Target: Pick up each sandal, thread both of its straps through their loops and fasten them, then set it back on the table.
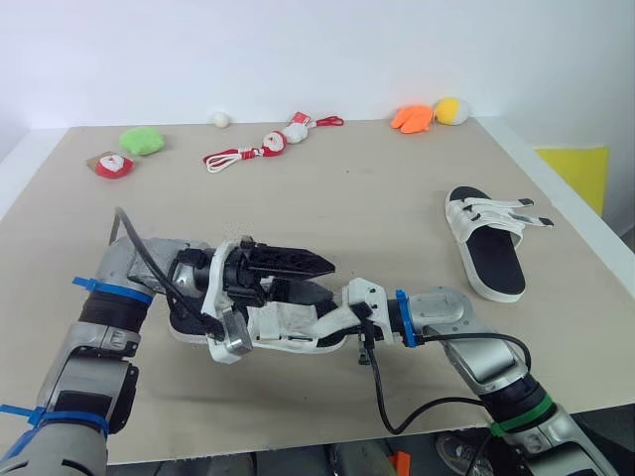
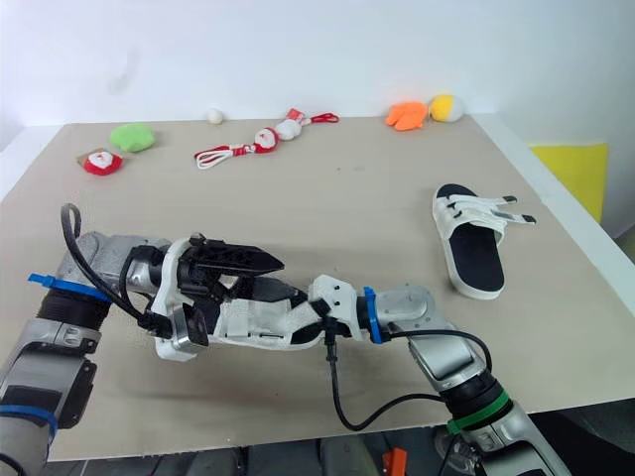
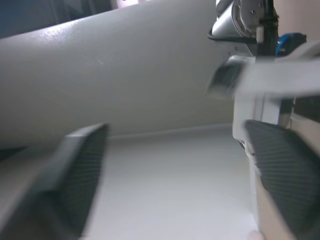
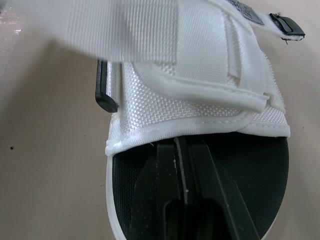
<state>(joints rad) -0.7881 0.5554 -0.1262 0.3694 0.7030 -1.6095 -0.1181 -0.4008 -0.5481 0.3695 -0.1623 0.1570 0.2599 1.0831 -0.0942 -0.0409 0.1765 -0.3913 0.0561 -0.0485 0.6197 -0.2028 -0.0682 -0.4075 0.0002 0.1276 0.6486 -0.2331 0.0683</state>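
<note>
Sitting near the front edge of the table (image 1: 347,198), the near sandal (image 1: 283,329) has the right gripper (image 4: 181,150) tucked in over its black footbed, under the white strap (image 4: 200,90), fingers pressed together on nothing. The left gripper (image 1: 313,278) hovers right over that same sandal, fingers spread and empty. The second sandal (image 1: 486,248) lies well off to the right, strap ends sticking out sideways.

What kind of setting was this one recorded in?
Likely a robot test room rather than a home: a beige table against a plain white wall, small plush toys along its far edge, and a sandal as props.
</note>
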